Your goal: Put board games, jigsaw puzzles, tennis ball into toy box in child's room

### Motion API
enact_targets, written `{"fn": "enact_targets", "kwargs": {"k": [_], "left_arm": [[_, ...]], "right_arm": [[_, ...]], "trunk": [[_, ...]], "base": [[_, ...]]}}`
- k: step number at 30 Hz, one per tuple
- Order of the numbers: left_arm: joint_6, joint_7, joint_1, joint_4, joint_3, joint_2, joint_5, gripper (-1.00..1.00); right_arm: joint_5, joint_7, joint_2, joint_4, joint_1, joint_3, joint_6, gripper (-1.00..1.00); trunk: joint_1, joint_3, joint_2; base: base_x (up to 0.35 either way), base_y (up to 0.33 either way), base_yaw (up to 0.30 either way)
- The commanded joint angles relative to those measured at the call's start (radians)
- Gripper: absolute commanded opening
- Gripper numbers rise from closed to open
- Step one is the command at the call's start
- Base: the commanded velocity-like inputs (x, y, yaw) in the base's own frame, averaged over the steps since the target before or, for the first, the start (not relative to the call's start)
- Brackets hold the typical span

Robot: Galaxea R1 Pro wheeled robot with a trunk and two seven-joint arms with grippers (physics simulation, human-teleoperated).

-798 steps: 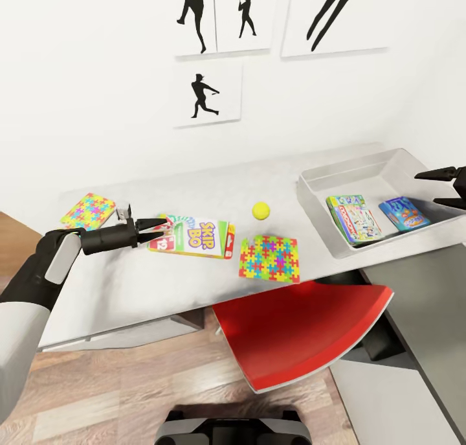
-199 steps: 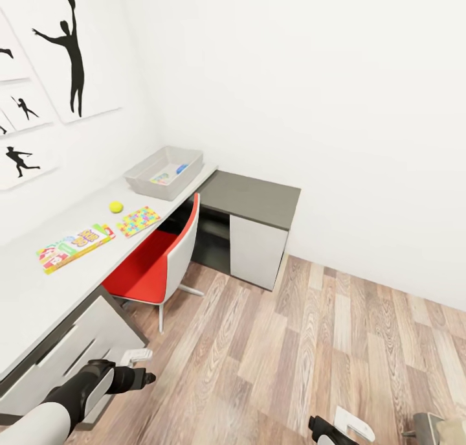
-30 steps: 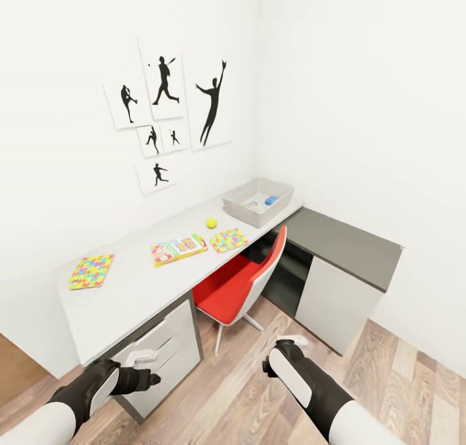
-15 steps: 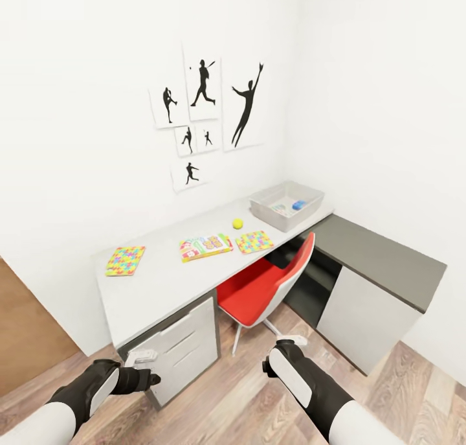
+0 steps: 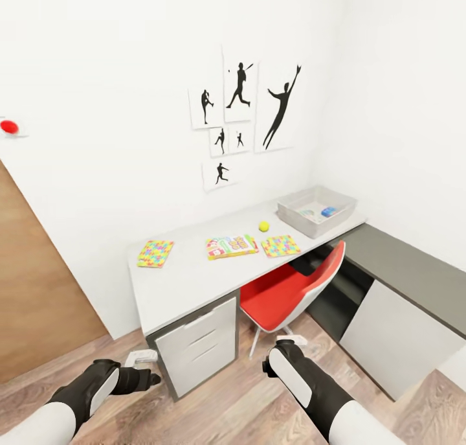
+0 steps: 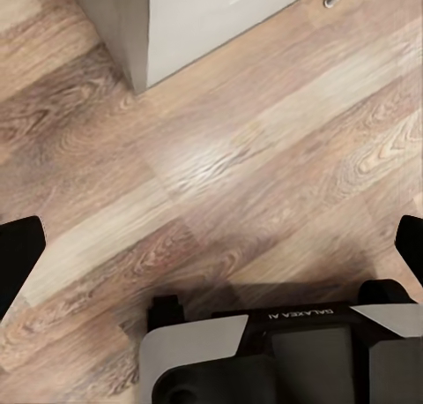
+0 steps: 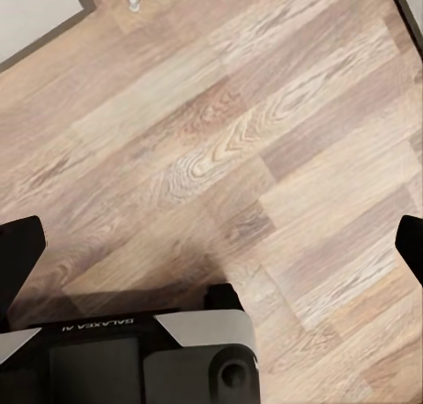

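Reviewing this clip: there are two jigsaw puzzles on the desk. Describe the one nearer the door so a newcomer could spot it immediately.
Start at the long white desk under the silhouette posters. Follow it to the end farthest from the grey toy box, above the drawer unit. The jigsaw puzzle lies there flat and alone, a multicoloured square apart from the board game, tennis ball and second puzzle clustered mid-desk.

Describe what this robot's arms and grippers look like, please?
Both arms are white higher up with black forearms carrying a white panel. The left gripper and right gripper are small and black; wrist views show black fingertips and a body lettered GALAXEA AI.
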Motion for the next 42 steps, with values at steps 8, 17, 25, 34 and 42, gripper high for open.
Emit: {"fn": "enact_targets", "kwargs": {"k": [8, 17, 25, 34, 42], "left_arm": [[0.013, 0.0, -0.001, -0.001, -0.005, 0.001, 0.007, 1.0], [0.02, 0.0, -0.001, -0.001, -0.005, 0.001, 0.007, 1.0], [0.026, 0.0, -0.001, -0.001, -0.005, 0.001, 0.007, 1.0], [0.026, 0.0, -0.001, -0.001, -0.005, 0.001, 0.007, 1.0], [0.026, 0.0, -0.001, -0.001, -0.005, 0.002, 0.007, 1.0]], "right_arm": [[-0.009, -0.01, -0.001, -0.001, -0.001, 0.003, 0.002, 1.0], [-0.009, -0.008, -0.001, -0.001, -0.001, 0.003, 0.002, 1.0], [-0.009, -0.008, -0.001, -0.001, -0.001, 0.003, 0.002, 1.0], [-0.009, -0.006, -0.001, -0.002, -0.001, 0.003, 0.002, 1.0], [-0.009, -0.003, -0.001, -0.001, -0.001, 0.007, 0.006, 1.0]], "trunk": [[0.001, 0.002, -0.002], [0.001, 0.006, -0.002], [0.001, 0.01, -0.002], [0.001, 0.013, -0.002], [0.001, 0.013, -0.002]], "base": [[0.0, 0.0, 0.278], [-0.012, 0.0, 0.278], [-0.051, 0.0, 0.278], [-0.004, 0.0, 0.22], [0.0, 0.0, 0.027]]}}
